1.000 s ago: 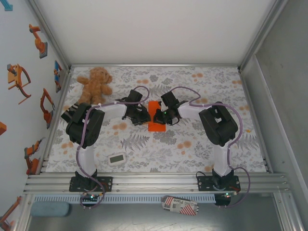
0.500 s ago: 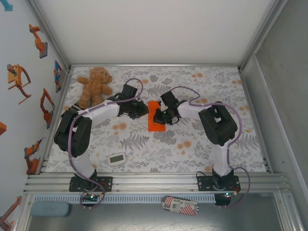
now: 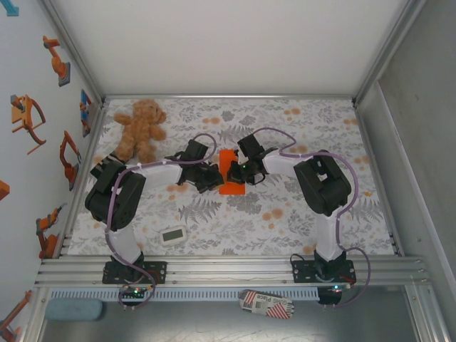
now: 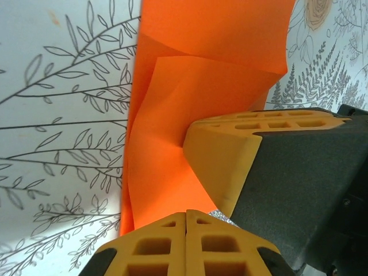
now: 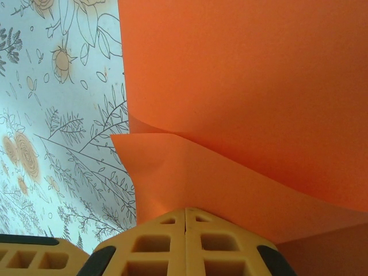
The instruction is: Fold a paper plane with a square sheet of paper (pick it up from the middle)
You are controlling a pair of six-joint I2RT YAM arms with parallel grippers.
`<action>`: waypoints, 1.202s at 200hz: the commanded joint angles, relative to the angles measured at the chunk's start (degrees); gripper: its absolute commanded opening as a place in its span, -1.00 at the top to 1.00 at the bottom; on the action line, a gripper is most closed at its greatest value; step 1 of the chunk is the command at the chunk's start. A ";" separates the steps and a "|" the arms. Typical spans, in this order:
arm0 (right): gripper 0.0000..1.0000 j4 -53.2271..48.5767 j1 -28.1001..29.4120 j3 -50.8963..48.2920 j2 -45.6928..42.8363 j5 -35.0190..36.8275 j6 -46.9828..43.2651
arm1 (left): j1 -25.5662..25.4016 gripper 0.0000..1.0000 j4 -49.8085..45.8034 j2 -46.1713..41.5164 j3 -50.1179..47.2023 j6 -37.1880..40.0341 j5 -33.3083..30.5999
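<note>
Two grippers: the left gripper (image 3: 211, 178) and right gripper (image 3: 239, 173) are set at either side of the sheet, at mid-table.
Jaws: both pairs are pressed together; whether a paper layer is nipped between them cannot be told.
Sheet: the square sheet of paper (image 3: 231, 188) is laid on the patterned table (image 3: 299, 214), between the grippers.
Done: a narrowed outline, creases and a raised flap are shown, so early folds are judged made.
Remaining: no pointed dart is formed; nose and wing folds are judged outstanding.

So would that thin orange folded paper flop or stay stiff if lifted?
Probably floppy: the thin orange folded paper has flaps curling upward. Likely very light, so a push may slide it across the flowered tablecloth.
</note>
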 commanded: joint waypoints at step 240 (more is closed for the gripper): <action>1.00 -6.12 0.30 -0.76 4.11 4.79 0.82 | 0.02 1.00 -13.80 -6.18 -5.31 13.22 -4.13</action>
